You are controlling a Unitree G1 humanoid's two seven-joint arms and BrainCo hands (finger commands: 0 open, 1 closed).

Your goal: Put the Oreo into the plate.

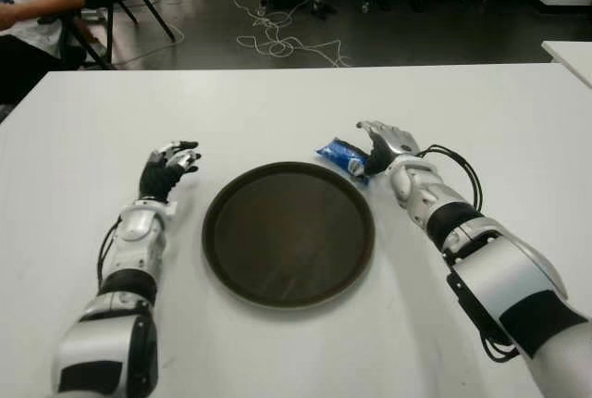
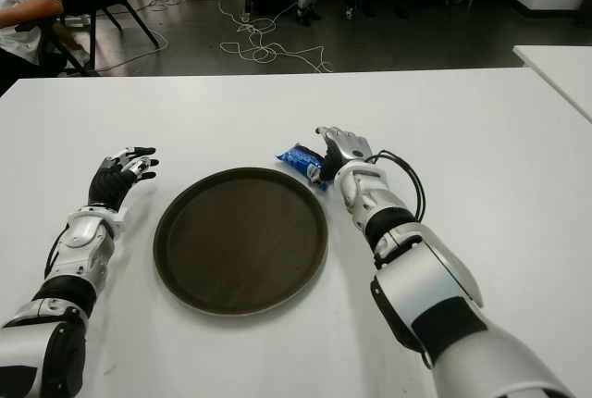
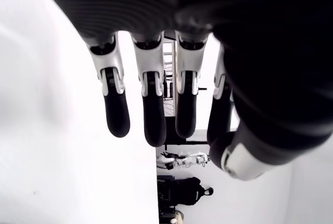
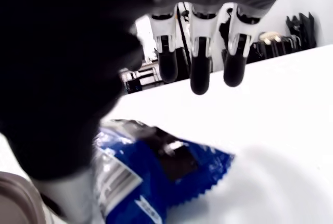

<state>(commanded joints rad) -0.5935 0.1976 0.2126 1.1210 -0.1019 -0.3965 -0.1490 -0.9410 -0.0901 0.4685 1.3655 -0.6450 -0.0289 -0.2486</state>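
White counter (image 1: 277,102) carries a dark round plate (image 1: 289,232); Oreo pack (image 1: 340,157) at its 1 o'clock, right hand (image 1: 381,146) over it, fingers apart; left hand (image 1: 168,171) at 9 o'clock, open-fingered, empty.

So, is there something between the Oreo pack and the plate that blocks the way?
Nothing visible does. The Oreo pack lies just beyond the plate rim, under the open right hand. The left hand shows on the plate's other side.

Oreo (image 1: 339,153) lies on table (image 1: 277,102), just beyond plate (image 1: 289,233).
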